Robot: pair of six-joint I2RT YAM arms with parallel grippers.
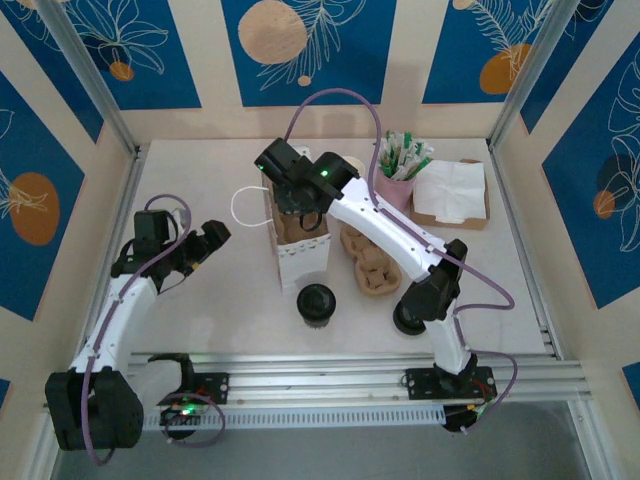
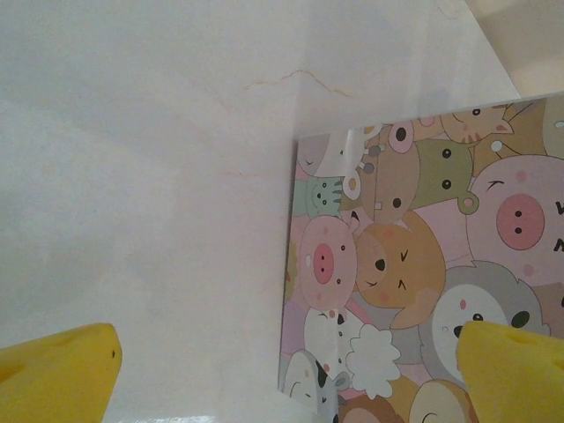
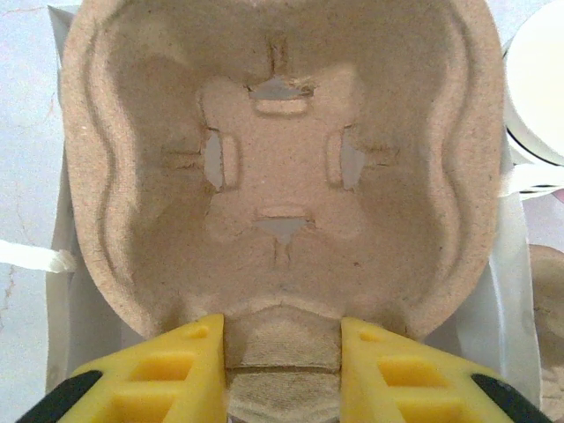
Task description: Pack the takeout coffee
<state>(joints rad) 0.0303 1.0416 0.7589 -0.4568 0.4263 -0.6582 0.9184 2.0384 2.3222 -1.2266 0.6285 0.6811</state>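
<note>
White bench point(image 1: 220, 310) spreads across the booth, and near its middle stands a gift bag point(image 1: 300, 258), upright and open at the top, with cartoon animals printed on the side facing the left arm. The right arm reaches over the bag's mouth. Its right hand point(image 3: 282, 339) is clenched on the middle ridge of a pulp cup carrier point(image 3: 282, 176), which sits between the bag's white walls with 1 cup well facing the wrist camera. Just right of the bag, a second carrier point(image 1: 365, 258) lies flat on the bench. Toward the back right corner sits a cardboard tray of napkins point(image 1: 450, 185). Left of the bag and apart from it, the left hand point(image 1: 205, 245) hangs released, its 2 yellow fingers point(image 2: 62, 370) spread wide with nothing between them. The takeout coffee point(image 1: 316, 303) stands upright on the bench just in front of the bag, on the side nearest the arm bases, black lid on, touched by neither hand. A pink cup point(image 1: 400, 188) of packets and sticks stands beside the napkins.
</note>
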